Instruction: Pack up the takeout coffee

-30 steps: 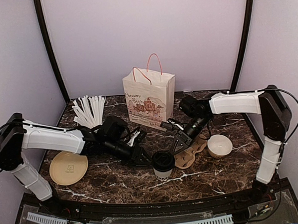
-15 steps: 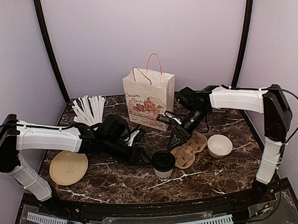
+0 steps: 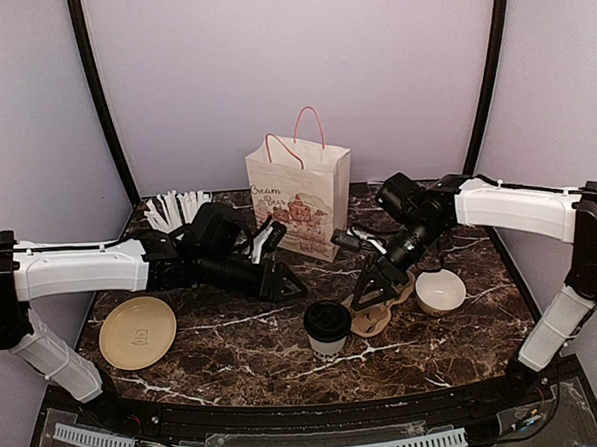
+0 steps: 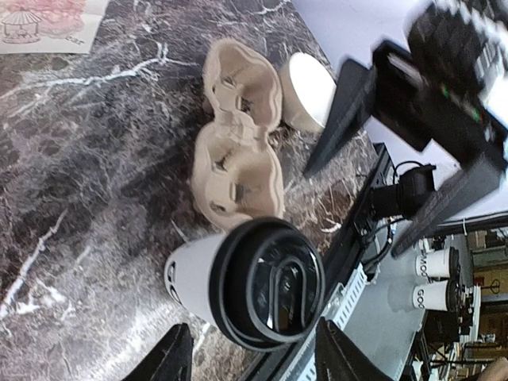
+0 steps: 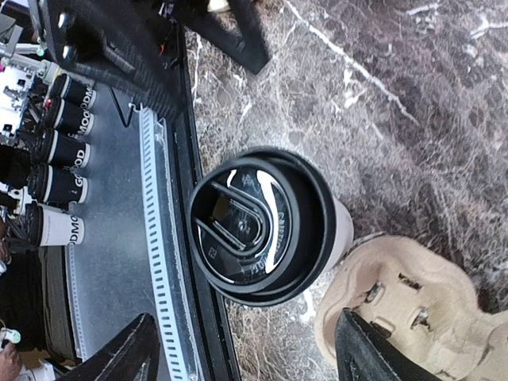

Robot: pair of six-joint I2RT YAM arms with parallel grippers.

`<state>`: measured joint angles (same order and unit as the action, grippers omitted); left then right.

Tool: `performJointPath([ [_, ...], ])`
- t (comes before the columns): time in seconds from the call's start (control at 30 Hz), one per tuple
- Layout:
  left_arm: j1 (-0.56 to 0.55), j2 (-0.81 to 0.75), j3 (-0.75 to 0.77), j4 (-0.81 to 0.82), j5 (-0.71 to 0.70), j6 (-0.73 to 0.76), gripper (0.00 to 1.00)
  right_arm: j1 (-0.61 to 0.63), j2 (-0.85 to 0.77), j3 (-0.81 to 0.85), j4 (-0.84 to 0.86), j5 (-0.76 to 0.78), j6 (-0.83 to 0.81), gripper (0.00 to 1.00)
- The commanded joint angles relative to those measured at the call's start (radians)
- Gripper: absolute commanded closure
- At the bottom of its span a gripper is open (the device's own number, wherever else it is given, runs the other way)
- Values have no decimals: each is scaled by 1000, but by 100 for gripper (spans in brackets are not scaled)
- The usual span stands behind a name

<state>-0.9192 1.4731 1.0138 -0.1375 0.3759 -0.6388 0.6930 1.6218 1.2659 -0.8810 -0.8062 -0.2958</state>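
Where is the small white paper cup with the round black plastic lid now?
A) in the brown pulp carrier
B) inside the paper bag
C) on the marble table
C: the cup stands on the dark marble table beside the brown pulp cup carrier, not in it.

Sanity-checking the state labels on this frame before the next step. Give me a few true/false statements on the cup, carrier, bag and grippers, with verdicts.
1. The black lid is on the coffee cup. True.
2. The coffee cup sits in a pocket of the cup carrier. False: it stands on the table beside the carrier, and both pockets are empty.
3. The left gripper and the right gripper are both open and hold nothing. True.
4. The paper bag lies flat on its side. False: it stands upright at the back, handles up.
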Motion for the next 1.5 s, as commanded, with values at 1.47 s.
performJointPath([
  [1.47, 33, 187, -169, 144, 31, -79, 75, 134, 168, -59, 205, 703, 141, 19],
])
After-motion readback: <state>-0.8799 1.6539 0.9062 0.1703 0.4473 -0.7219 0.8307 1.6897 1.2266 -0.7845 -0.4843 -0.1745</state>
